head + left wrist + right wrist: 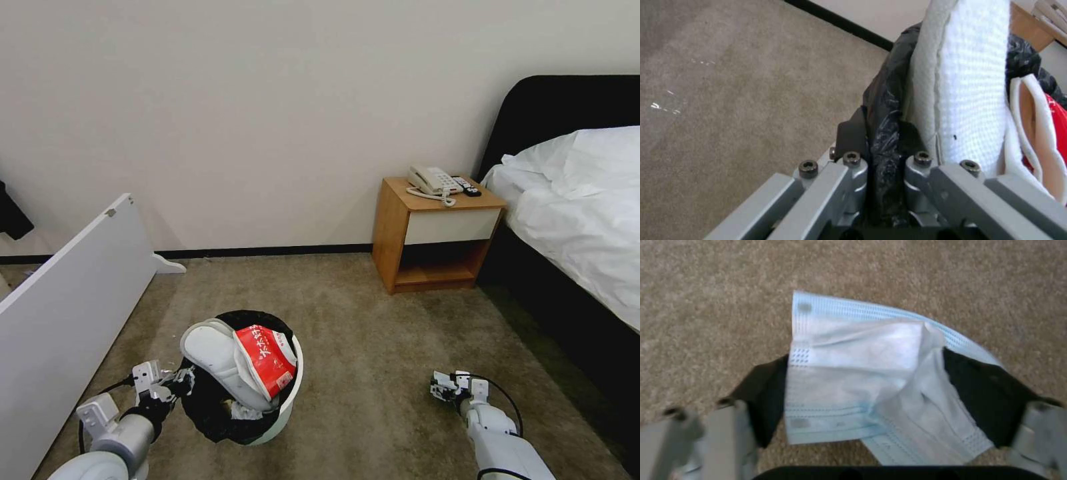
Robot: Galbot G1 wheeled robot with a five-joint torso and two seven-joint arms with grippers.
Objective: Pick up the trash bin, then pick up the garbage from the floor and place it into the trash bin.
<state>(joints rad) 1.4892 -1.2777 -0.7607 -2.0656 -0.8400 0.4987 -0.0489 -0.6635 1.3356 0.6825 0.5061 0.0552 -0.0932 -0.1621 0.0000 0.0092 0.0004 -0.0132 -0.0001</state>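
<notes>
1. My left tool [882, 150] is clamped narrow on the rim of the trash bin [288, 400], pinching its black liner [884, 110] between the pads.
2. In the bin stand a white slipper [213, 357] and a red-and-white snack packet [265, 360], both poking above the rim.
3. My right tool [867, 396] is spread wide, low over the floor [373, 333], with a pale blue face mask [862, 373] lying between its black pads [982, 393]; I cannot tell whether they touch it.
4. The carpet is grey-brown and short-piled.
5. Around it: a plain wall, a white panel [67, 307] at left, a wooden nightstand [433, 233] carrying a telephone [433, 180], and a bed [580, 213] at right.
</notes>
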